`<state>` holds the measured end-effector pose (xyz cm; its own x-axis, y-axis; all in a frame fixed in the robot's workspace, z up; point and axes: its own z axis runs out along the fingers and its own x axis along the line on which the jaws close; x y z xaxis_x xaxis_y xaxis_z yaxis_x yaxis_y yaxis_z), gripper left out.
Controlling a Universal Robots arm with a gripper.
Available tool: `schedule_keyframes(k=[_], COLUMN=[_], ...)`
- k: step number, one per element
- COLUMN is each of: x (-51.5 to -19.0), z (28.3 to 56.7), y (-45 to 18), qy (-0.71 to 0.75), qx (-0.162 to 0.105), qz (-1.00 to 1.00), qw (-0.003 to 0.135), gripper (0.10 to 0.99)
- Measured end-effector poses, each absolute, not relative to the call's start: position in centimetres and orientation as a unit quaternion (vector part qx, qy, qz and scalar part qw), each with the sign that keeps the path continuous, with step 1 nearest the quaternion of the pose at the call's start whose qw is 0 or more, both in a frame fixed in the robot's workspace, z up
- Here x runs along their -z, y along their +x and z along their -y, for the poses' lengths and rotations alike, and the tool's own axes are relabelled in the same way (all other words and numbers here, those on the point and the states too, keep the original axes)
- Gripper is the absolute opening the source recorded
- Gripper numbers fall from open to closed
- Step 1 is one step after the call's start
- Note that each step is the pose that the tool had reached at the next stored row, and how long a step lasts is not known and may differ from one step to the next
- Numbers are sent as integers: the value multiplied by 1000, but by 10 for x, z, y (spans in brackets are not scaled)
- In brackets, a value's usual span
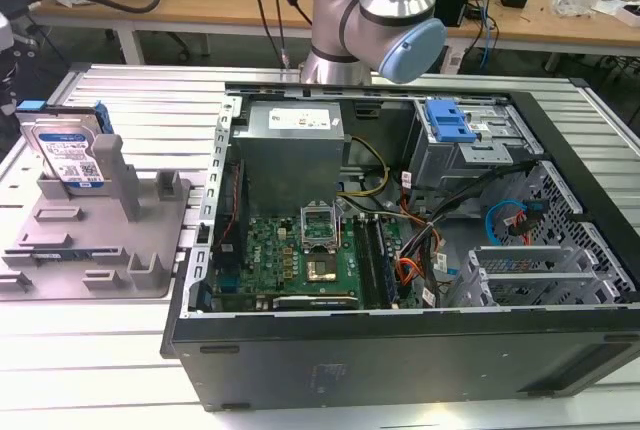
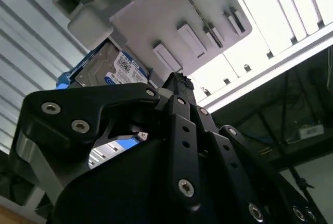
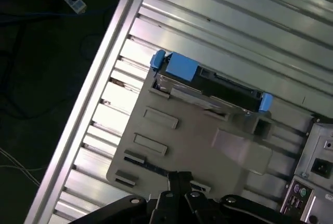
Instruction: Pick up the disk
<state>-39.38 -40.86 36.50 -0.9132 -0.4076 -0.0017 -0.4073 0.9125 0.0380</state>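
The disk (image 1: 70,150) stands upright on its edge in a slot at the back of the grey fixture (image 1: 110,250), at the exterior view's left. Its silver face carries a white-and-blue label, and blue rails run along its sides. In the first wrist view the disk (image 3: 208,86) shows edge-on from above, with a blue rail at each end. My gripper (image 3: 178,177) hangs well above the fixture (image 3: 171,140), shut with nothing in it. In the second wrist view the gripper (image 2: 176,81) sits in front of the disk (image 2: 117,67) and the fixture (image 2: 156,15).
An open computer case (image 1: 400,250) lies to the right of the fixture, with a blue-fronted drive cage (image 1: 450,120) at its back. The arm's base (image 1: 375,10) rises behind it. The ribbed metal table (image 3: 218,21) ends near the fixture, and beyond its edge is dark floor with cables.
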Motion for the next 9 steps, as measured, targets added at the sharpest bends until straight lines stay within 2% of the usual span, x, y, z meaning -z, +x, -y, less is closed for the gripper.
schedule_keyframes(k=[7, 8, 9], x=[-365, -365, -365], z=[409, 409, 409], y=[-393, -393, -393], qy=[297, 311, 320], qx=[18, 18, 18], qz=[955, 950, 947], qw=[5, 5, 5], gripper=[106, 114, 169])
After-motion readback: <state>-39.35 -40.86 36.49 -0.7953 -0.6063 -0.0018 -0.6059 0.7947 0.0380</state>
